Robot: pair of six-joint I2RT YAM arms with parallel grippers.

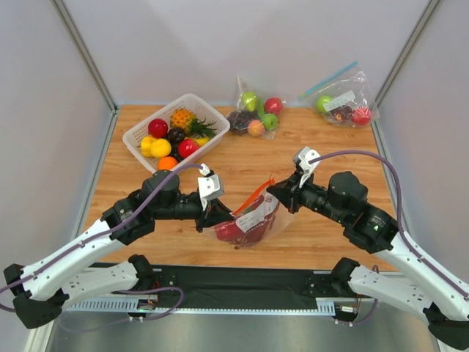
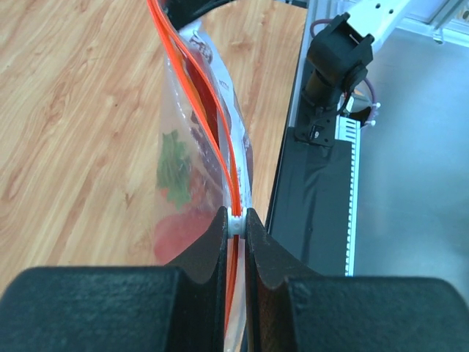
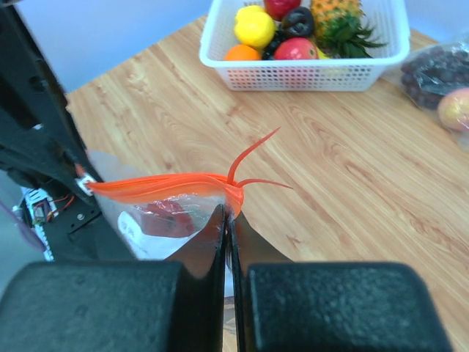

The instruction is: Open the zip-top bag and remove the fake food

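The clear zip-top bag (image 1: 253, 220) hangs just above the table's front middle, stretched between both grippers. Its orange-red zip strip (image 1: 253, 199) runs along the top edge. My left gripper (image 1: 220, 218) (image 2: 236, 224) is shut on the white slider (image 2: 236, 222) at the strip's left end. My right gripper (image 1: 277, 192) (image 3: 229, 213) is shut on the bag's right corner, just under the zip strip (image 3: 168, 185), whose two loose tails stick up beyond it. Fake food shows through the plastic: a red piece (image 2: 176, 231) (image 3: 168, 216) and a green leafy top (image 2: 172, 165). The rest is blurred.
A white basket (image 1: 157, 115) of small fruits and a pineapple stands at the back left. A clear bag of apples and grapes (image 1: 253, 114) lies at the back middle, and another bag with a blue zip (image 1: 344, 103) at the back right. The table's front edge is close under the held bag.
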